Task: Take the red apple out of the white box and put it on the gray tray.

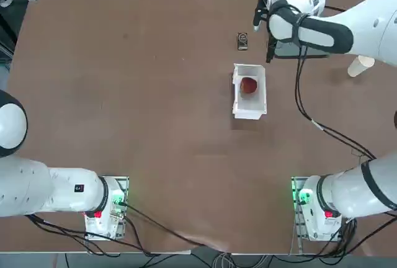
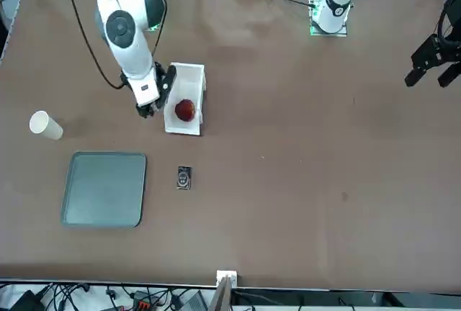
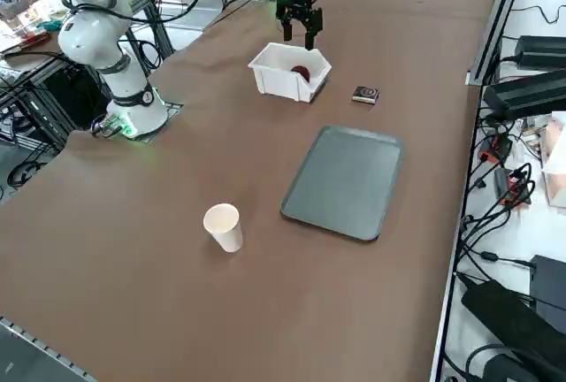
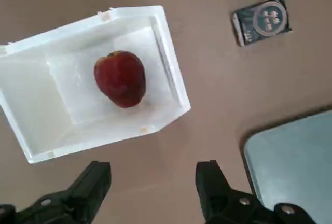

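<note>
R tool (image 4: 153,177) apart, nr white box (image 3: 290,72); red apple (image 4: 120,79) in box, gray tray (image 3: 343,182) nr desk's (image 3: 265,311) far edge.

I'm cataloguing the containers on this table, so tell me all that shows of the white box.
The white box is a small, open-topped bin, longer than wide, with thin, smooth walls that flare outward to a rim; it looks like plastic. It stands upright on the brown tabletop. The red apple lies inside on its floor, nearer one short end. In the front view, the right end effector is beside it; the wrist view shows its fingers open, with nothing between them. They don't touch the box.
</note>
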Tool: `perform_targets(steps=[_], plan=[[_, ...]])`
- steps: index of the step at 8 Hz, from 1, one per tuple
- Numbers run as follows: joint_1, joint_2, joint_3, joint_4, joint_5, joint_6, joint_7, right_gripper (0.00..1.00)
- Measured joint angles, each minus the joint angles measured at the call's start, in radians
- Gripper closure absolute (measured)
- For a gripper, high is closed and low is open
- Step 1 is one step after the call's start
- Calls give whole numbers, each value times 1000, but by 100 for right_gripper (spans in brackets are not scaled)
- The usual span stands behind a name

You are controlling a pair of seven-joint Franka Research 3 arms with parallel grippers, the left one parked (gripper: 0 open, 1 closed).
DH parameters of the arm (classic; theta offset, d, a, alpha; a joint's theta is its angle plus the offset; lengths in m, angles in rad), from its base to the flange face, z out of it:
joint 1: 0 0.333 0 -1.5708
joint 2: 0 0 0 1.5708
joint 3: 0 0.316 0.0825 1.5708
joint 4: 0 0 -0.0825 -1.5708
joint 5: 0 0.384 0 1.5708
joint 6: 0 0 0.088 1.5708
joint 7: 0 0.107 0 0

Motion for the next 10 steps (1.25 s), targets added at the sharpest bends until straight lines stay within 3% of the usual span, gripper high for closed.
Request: perform_targets(steps=[3, 5, 7, 10], plan=[[64, 56, 0, -5, 0, 5, -25, 0], [108, 94, 1, -8, -8, 83, -39, 0], [115, 134, -3, -16, -25, 170, -93, 0], [109, 146, -16, -27, -25, 178, -141, 0]])
